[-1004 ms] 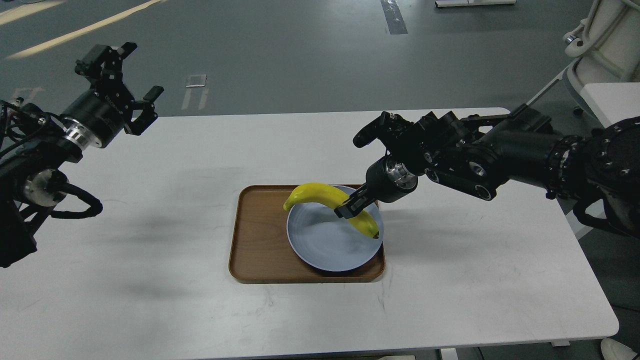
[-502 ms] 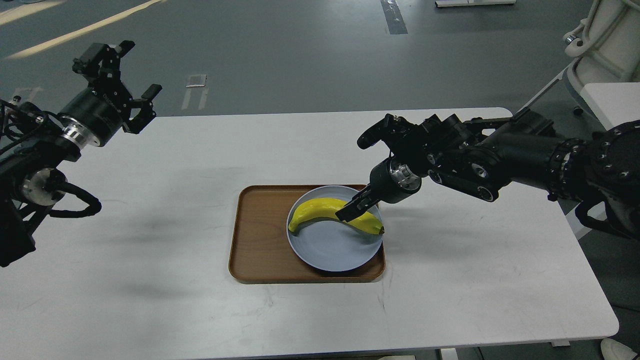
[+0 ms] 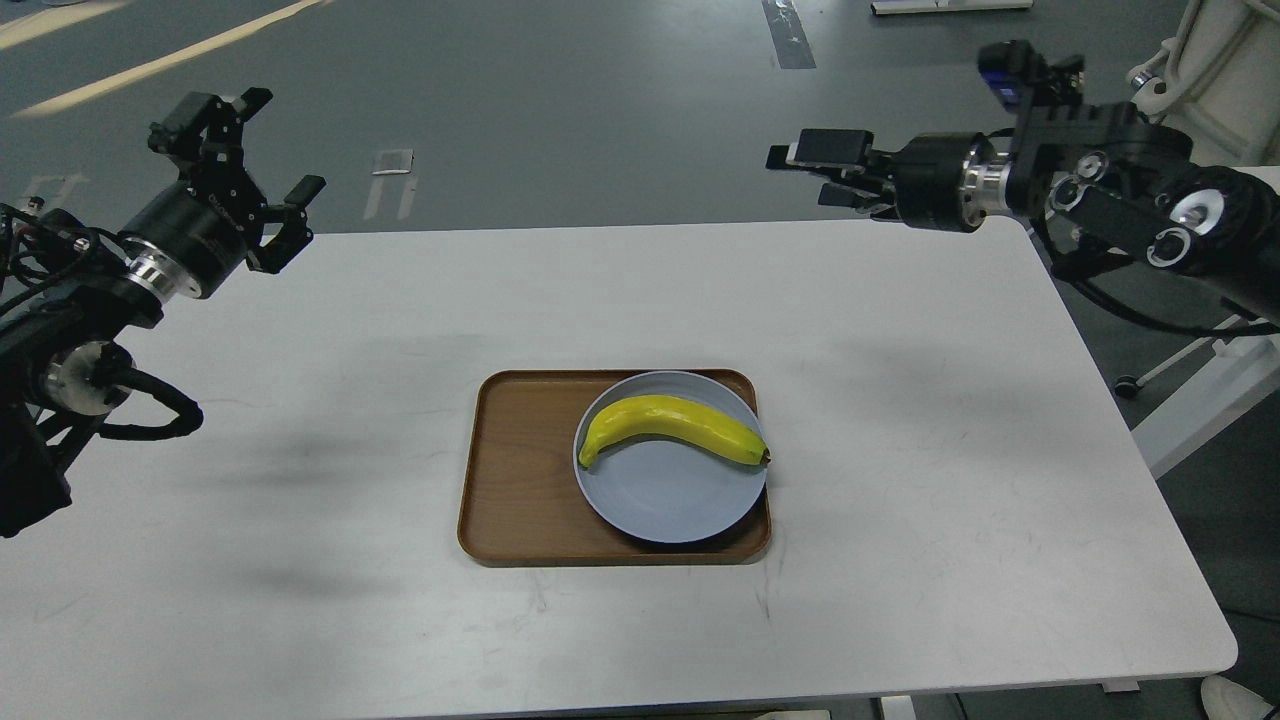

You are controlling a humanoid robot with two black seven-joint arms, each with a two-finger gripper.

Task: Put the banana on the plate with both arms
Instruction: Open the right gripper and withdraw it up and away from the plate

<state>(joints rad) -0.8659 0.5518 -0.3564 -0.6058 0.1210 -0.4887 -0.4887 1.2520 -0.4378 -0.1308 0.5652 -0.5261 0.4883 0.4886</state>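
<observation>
banana resting on the plate, both arms raised clear

the banana (image 3: 672, 428) lies across the far half of the plate (image 3: 670, 505), its dark tip at the right rim; the plate sits on the right side of the wooden tray (image 3: 520, 470). the left gripper (image 3: 250, 165) hangs spread and empty at far left; the right gripper (image 3: 825, 170), far right, looks released, though seen edge-on. placement seems done: best to hold both arms high, well apart from the plate, and avoid nudging the overhanging tip.
</observation>
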